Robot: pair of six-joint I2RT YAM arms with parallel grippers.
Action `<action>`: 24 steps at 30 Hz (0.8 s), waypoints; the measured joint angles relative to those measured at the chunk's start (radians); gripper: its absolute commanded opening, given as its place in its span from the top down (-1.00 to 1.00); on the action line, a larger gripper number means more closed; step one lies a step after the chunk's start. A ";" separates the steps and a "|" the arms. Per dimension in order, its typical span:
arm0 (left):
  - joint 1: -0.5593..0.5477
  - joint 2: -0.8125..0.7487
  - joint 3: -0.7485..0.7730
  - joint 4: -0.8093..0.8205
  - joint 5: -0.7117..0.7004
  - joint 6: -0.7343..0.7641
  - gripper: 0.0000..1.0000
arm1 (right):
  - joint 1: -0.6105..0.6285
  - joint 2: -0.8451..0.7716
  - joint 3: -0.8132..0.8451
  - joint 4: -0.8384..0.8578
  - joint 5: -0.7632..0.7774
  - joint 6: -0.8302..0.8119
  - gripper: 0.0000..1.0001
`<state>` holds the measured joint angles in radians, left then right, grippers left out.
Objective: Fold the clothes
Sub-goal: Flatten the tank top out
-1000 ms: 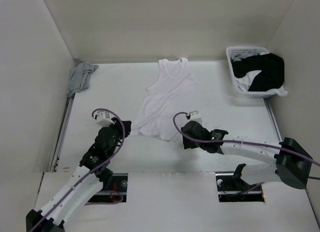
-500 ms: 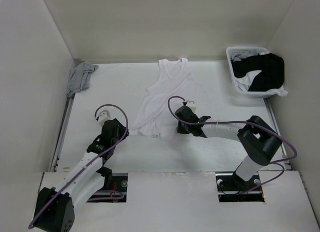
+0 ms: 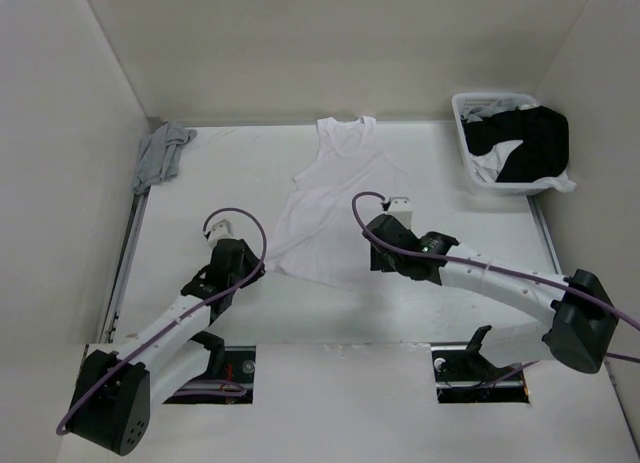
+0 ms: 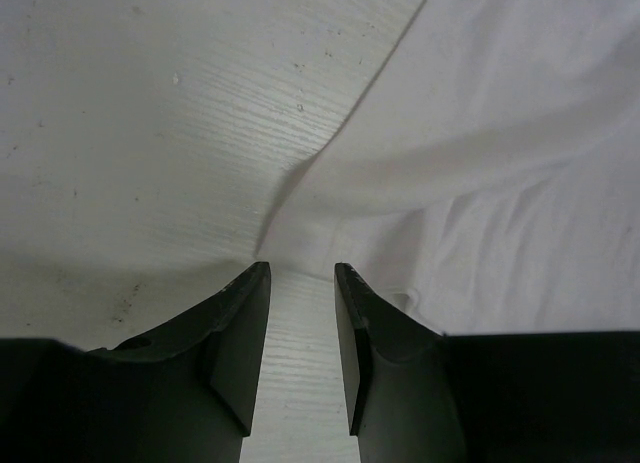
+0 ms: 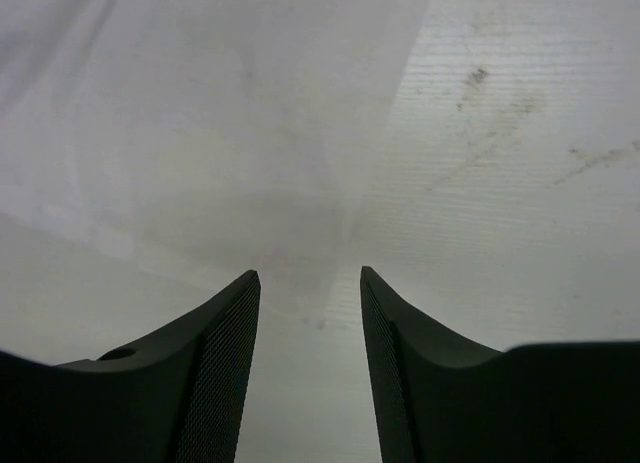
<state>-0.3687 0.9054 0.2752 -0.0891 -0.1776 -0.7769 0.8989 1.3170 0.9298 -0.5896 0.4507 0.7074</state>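
Observation:
The clothes, a white tank top point(image 3: 335, 183), lie spread on the table with the neck at the far side and the hem toward me. My left gripper point(image 3: 258, 267) sits at the hem's left corner, open. In the left wrist view bare table shows between its fingers point(image 4: 302, 273), and the fabric corner point(image 4: 500, 163) lies just beyond the tips. My right gripper point(image 3: 371, 257) is at the hem's right side, also open. In the right wrist view the thin fabric point(image 5: 200, 133) lies ahead and to the left of the gap point(image 5: 308, 275). Neither gripper holds anything.
A white basket point(image 3: 468, 173) with black garments point(image 3: 530, 143) stands at the back right. A grey cloth point(image 3: 160, 153) lies bunched in the back left corner. White walls close the table on three sides.
The bunched near hem of the tank top now lies flatter and wider. The left gripper has come down to the hem corner. The right gripper has risen a little over the hem.

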 measured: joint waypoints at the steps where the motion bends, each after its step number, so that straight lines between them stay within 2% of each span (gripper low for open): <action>1: 0.000 -0.003 0.000 -0.005 -0.004 0.000 0.37 | -0.001 -0.001 -0.014 -0.010 0.012 0.008 -0.01; 7: 0.000 -0.032 0.009 -0.055 -0.057 -0.002 0.35 | 0.022 -0.063 -0.185 0.013 -0.002 0.106 0.20; 14: -0.001 0.033 0.022 -0.071 -0.050 -0.013 0.39 | 0.053 -0.156 -0.354 0.198 -0.057 0.218 0.16; 21: 0.002 0.100 0.035 -0.029 -0.046 -0.018 0.38 | 0.052 -0.158 -0.391 0.298 -0.089 0.252 0.13; 24: 0.002 0.153 0.042 0.036 -0.045 -0.020 0.52 | 0.052 -0.145 -0.396 0.320 -0.090 0.259 0.09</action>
<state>-0.3668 1.0588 0.3172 -0.0532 -0.2230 -0.7967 0.9512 1.1717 0.5343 -0.2699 0.3603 0.9665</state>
